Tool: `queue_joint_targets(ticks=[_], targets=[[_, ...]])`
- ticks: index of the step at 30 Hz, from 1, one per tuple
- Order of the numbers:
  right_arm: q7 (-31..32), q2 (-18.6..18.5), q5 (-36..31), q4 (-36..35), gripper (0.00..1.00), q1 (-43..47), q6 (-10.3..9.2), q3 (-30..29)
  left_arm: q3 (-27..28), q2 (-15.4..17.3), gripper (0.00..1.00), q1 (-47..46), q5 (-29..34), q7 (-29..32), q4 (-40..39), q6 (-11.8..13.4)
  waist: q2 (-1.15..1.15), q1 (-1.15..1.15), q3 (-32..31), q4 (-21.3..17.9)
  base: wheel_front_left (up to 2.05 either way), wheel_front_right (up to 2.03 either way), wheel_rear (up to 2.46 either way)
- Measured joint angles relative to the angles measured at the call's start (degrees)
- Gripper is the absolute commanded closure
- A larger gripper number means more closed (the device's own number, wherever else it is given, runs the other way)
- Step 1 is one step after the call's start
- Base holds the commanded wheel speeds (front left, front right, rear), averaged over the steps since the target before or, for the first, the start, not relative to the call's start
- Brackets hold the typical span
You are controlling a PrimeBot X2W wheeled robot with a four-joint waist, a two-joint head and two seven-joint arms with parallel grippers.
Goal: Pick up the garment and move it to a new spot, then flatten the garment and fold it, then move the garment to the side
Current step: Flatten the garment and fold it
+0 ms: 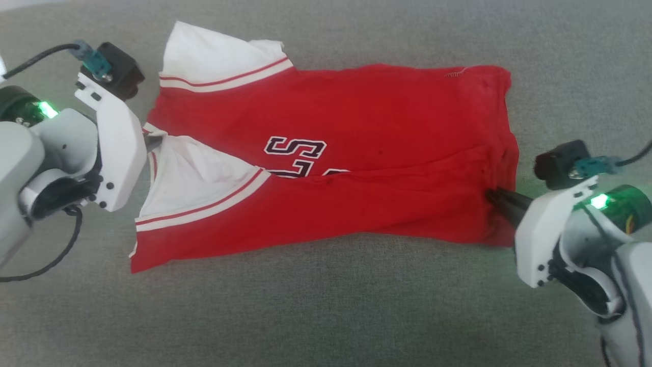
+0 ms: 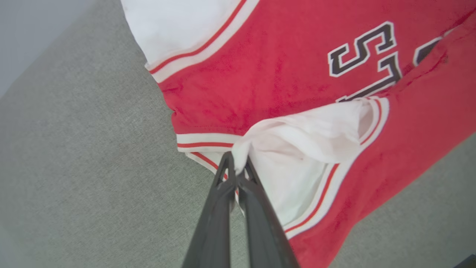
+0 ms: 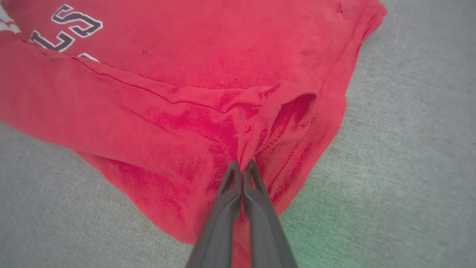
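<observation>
Two grips on the shirt, both fully closed on cloth. Left gripper sits at the shirt's collar end: jaws pinched together on a bunch of white sleeve fabric, right beside the striped trim. Right gripper sits at the shirt's hem end: jaws pinched together on a gathered pucker of red cloth, just in from the hem edge.

Shirt lies on the grey surface, stretched lengthwise between the two grips, chest side up. The shirt's near long edge is folded over toward its middle. That flap covers the lower part of the dark, white-outlined lettering; upper characters are readable.

Far sleeve lies spread flat off the shirt's far collar-end corner. Near sleeve rides on top of the folded flap, its cloth drawn into the left jaws.

At the hem end, wrinkles fan out across the shirt from the right jaws. A fold ridge runs from that pinch along the shirt toward the lettering. Far hem corner lies flat.

One small dark speck on the red cloth, mid-shirt, between lettering and hem.

Green lamp lit on each wrist, just off either end of the shirt. Faint green glow on the surface beside the hem.
</observation>
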Motion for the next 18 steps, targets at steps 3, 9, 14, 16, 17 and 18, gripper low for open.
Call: queue_joint_targets(ticks=[3,9,14,16,17,18], targets=[[1.21,1.58,-0.86,1.32,1.00,-1.03,0.00,0.43,-1.01,-2.22,1.00,-0.07,-0.20,0.07,4.21,-1.09,0.00,0.00,0.99,-0.45,0.00,0.00,0.00],[4.23,3.83,-1.42,3.43,1.00,-2.66,0.00,-0.07,-2.49,-5.13,1.00,-0.07,-1.77,0.63,10.37,-2.02,0.00,0.00,2.31,-1.03,0.00,0.00,0.00],[7.16,5.22,-1.83,4.39,1.00,-3.48,0.00,-0.81,-2.70,-6.77,0.65,0.09,-4.45,1.31,14.23,-2.22,0.00,0.00,2.51,-1.07,0.00,0.00,0.00],[7.99,6.03,-2.07,4.77,0.75,-3.51,0.00,-1.49,-2.65,-7.60,0.00,0.08,-5.61,1.69,15.75,-2.25,0.00,0.00,2.21,-0.89,0.00,0.00,0.00],[7.99,6.03,-2.07,4.77,0.55,-3.51,0.00,-1.49,-2.65,-7.60,0.00,0.08,-5.61,1.69,15.75,-2.25,0.00,0.00,2.21,-0.89,0.00,0.00,0.00],[8.18,6.28,-2.11,4.82,0.55,-3.51,0.00,-1.78,-2.42,-7.87,0.00,0.07,-6.05,1.69,16.05,-2.26,0.00,0.00,1.99,-0.80,0.00,0.00,0.00]])
